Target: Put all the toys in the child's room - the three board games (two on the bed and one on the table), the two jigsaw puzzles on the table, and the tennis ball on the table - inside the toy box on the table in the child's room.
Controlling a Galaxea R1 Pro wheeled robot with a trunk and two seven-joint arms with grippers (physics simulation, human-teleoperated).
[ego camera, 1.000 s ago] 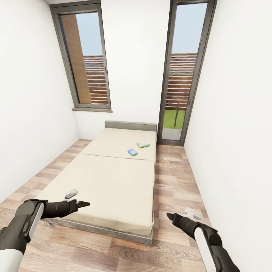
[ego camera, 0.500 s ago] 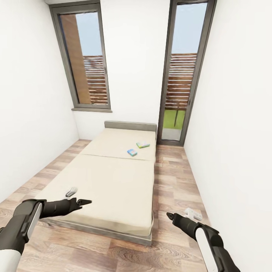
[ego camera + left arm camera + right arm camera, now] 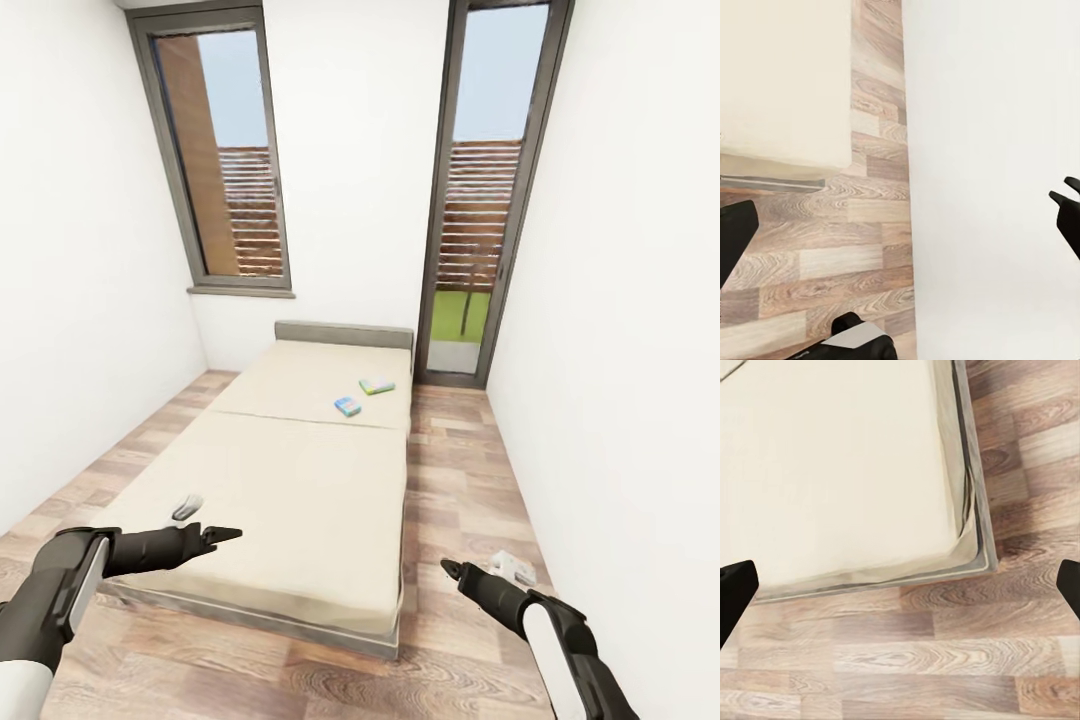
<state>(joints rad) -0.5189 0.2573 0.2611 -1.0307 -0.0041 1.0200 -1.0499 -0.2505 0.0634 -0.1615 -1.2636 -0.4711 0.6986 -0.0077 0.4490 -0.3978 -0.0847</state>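
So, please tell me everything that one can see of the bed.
The bed is wide and low, with a plain beige mattress in two sections that meet at a seam across the middle. A grey frame runs under it and a grey headboard stands at the far end, by the wall between the windows. It rests on the wood-plank floor. Two small board games lie flat on the far section, apart from each other.

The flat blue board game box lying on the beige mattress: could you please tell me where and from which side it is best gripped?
The flat blue board game box lies flat on the beige mattress, near its right edge. Probably best: come from above and close a pincer across its two long edges, since its low sides offer little to hold from the side.
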